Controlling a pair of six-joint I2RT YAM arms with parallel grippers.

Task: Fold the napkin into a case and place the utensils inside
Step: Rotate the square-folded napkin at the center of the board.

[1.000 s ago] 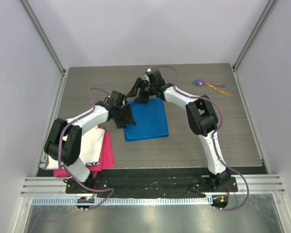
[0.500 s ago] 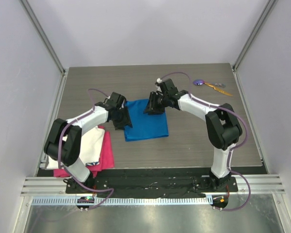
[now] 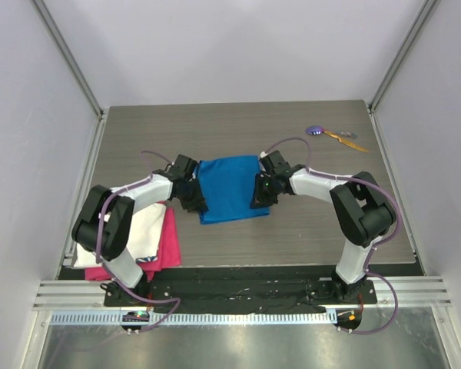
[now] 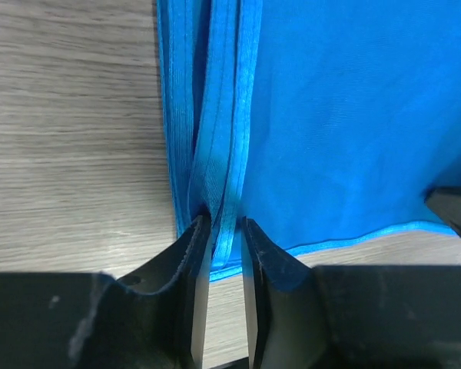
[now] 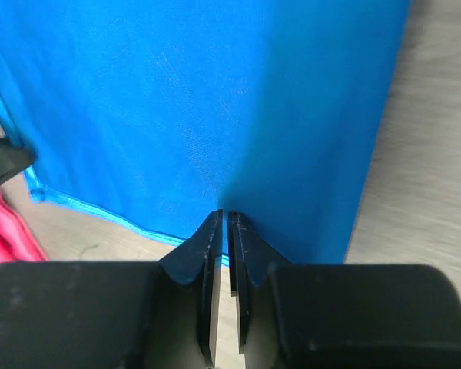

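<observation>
The blue napkin (image 3: 230, 188) lies flat as a folded rectangle in the middle of the table. My left gripper (image 3: 196, 201) sits at its near left corner. In the left wrist view the left gripper (image 4: 224, 223) is partly open around a raised ridge of the napkin (image 4: 338, 115) along that edge. My right gripper (image 3: 260, 197) is at the near right corner. In the right wrist view the right gripper (image 5: 223, 217) has its jaws almost together on the napkin's (image 5: 200, 100) near edge. The utensils lie far right: a purple-headed one (image 3: 315, 130) and an orange one (image 3: 346, 139).
A white cloth (image 3: 142, 227) and a pink cloth (image 3: 167, 242) lie stacked at the near left, beside the left arm. The pink cloth (image 5: 4, 231) also shows at the left edge of the right wrist view. Grey walls stand round the table.
The right gripper has travelled from the napkin's far edge diagonally across it to the near right corner. The left gripper has slid nearer too. The right has closed from wide open; the left has only partly closed.
</observation>
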